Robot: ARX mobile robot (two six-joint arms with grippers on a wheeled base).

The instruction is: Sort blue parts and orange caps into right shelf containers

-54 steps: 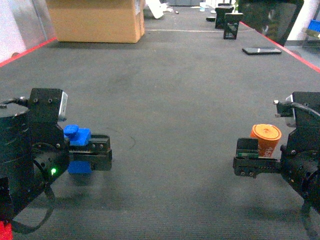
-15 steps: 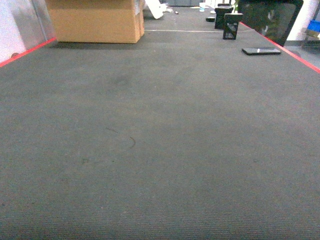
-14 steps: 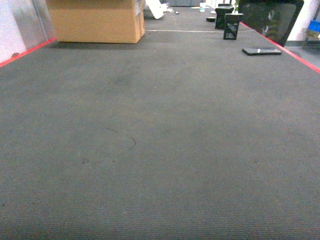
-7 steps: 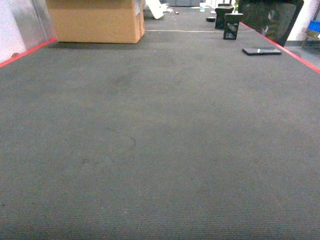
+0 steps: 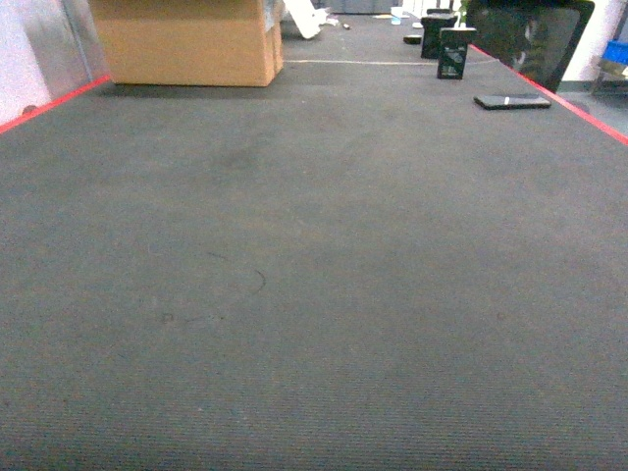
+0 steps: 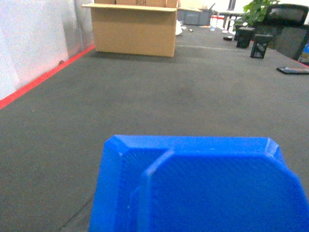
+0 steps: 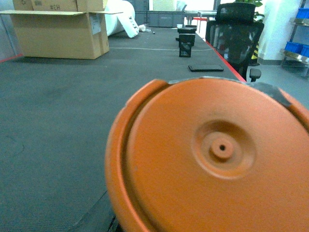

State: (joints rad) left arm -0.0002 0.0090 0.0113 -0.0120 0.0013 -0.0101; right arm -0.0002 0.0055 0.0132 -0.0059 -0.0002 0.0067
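Before left wrist camera: blue part [image 6: 198,186] seen close | orange cap [image 7: 212,159] before right camera | arms withdrawn from head view since earlier | jaws unseen, grip cannot be told | shelf containers seen far right, carry presumed.

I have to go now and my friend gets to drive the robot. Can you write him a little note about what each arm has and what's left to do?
Left arm: a blue part fills the left wrist camera, right up close. The fingers themselves are out of sight, so I can't confirm the grip.
Right arm: an orange cap fills the right wrist camera the same way; its fingers are hidden too.
Head camera: grey carpet, a cardboard box far off on the left, and a black office chair far right. No arms in sight, and just a bit of blue crate at the right edge.
Done: nothing visibly sorted.
Left: get to the shelf crates and drop each piece in.
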